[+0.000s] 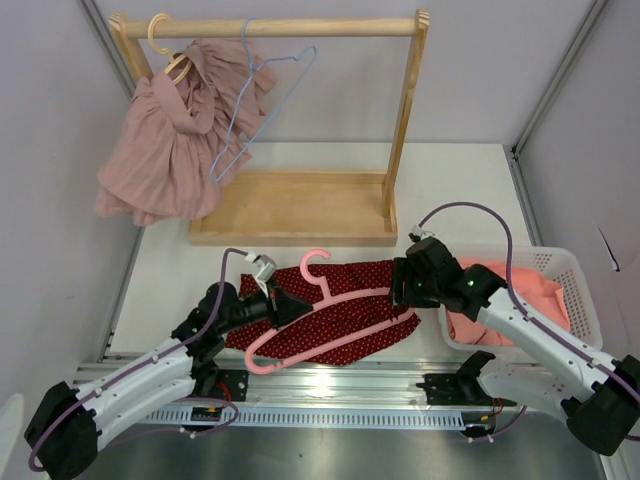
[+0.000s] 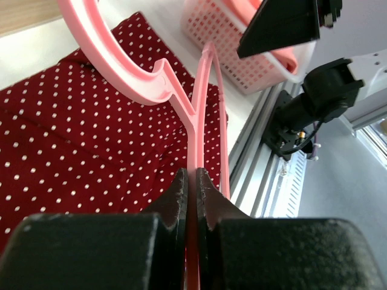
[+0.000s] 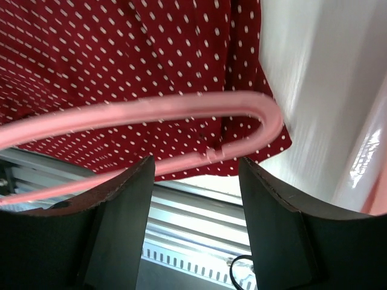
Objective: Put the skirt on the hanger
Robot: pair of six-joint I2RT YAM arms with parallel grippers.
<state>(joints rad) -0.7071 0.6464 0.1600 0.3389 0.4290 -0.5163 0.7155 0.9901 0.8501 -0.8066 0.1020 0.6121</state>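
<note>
1. The red skirt with white dots was lying flat on the worktop, right at the near edge between the two arms.
2. A pink hanger sat on top of it with its hook pointing toward the back. As far as I could see, the skirt wasn't threaded onto it.
3. The left arm had its jaws pressed together on the hanger's thin bar just left of the hook. From the left wrist view you could see the pink bar pinched tight between them.
4. The right arm was hanging over the hanger's right end, jaws wide apart, one on either side of the curved tip and not gripping it.
5. A white basket with a peach cloth in it sat just to the right of the skirt.
6. Further back stood a wooden rack, with a pink dress hanging at its left end.
</note>
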